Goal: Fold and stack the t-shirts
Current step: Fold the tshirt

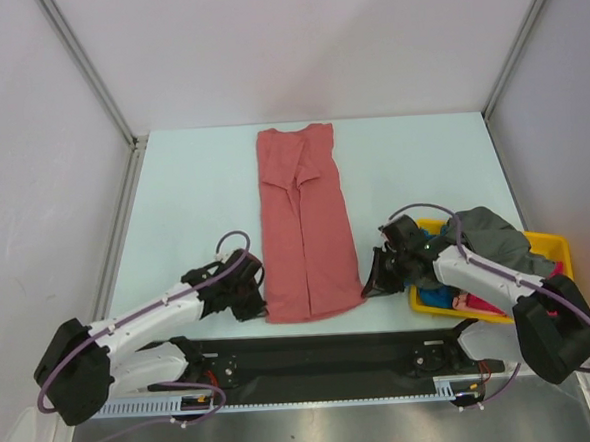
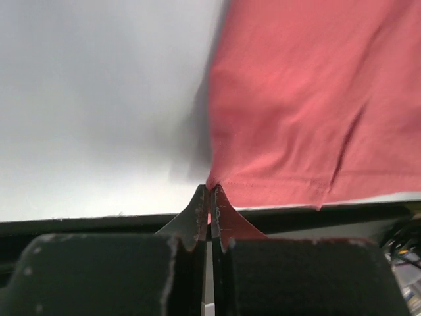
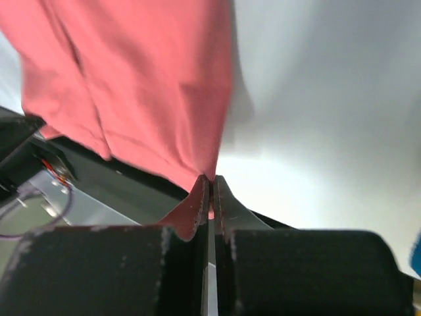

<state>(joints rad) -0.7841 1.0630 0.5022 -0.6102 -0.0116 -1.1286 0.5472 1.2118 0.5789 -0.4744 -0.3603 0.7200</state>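
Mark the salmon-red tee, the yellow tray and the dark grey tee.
salmon-red t-shirt [image 1: 305,220]: top external view, middle of the cloth.
yellow tray [image 1: 560,250]: top external view, far-right rim.
dark grey t-shirt [image 1: 496,234]: top external view, bunched top.

No legible text, label or number in any view. Near side of the salmon-red t-shirt: pale rail carries fine ticks, possibly a scale; unreadable.

Yellow tray on pale table, near right corner.
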